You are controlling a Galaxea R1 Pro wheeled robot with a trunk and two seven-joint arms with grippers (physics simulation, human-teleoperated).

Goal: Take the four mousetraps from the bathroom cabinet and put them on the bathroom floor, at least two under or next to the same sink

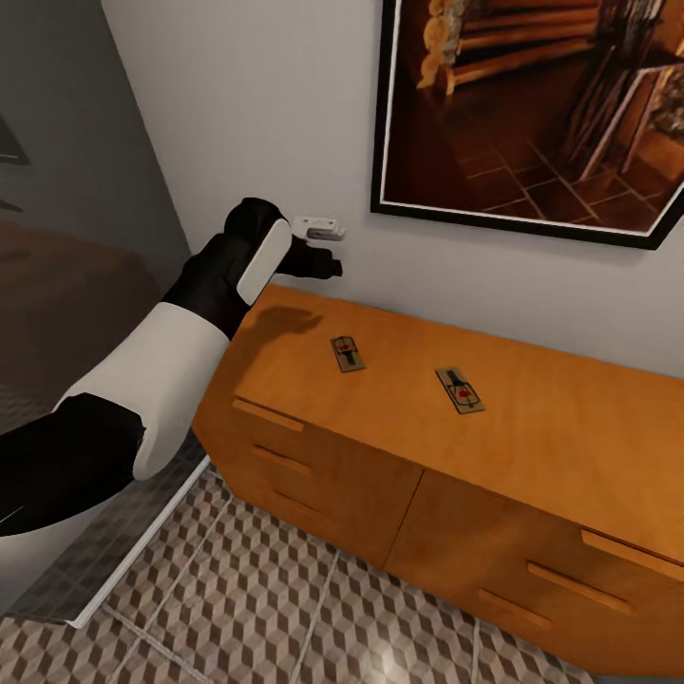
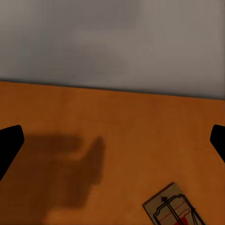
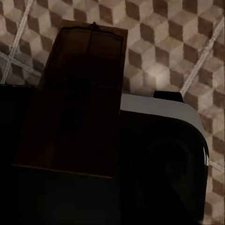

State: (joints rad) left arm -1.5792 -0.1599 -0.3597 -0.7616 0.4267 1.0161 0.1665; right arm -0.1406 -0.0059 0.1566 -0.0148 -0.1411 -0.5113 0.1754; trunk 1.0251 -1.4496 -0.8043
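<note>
A: Left gripper (image 1: 323, 263) is held above the cabinet (image 1: 532, 446) top at upper left of the head view, fingers (image 2: 9, 143) spread wide, nothing between them, likely lined up for the near mousetrap (image 1: 348, 353).

B: Second mousetrap (image 1: 460, 389) is seen mid-frame on the orange tabletop, apart from the first. Right gripper?

A: A dark board-like thing (image 3: 77, 101) is seen close before the right wrist camera over the cube-patterned floor (image 3: 187, 42); a grip cannot be confirmed.

B: Grey wall, framed picture (image 1: 532, 104) upper right.

Three mousetraps — two (image 1: 348, 353) (image 1: 460, 389) on one cabinet (image 1: 532, 446), one (image 3: 77, 93) in right jaws.
</note>
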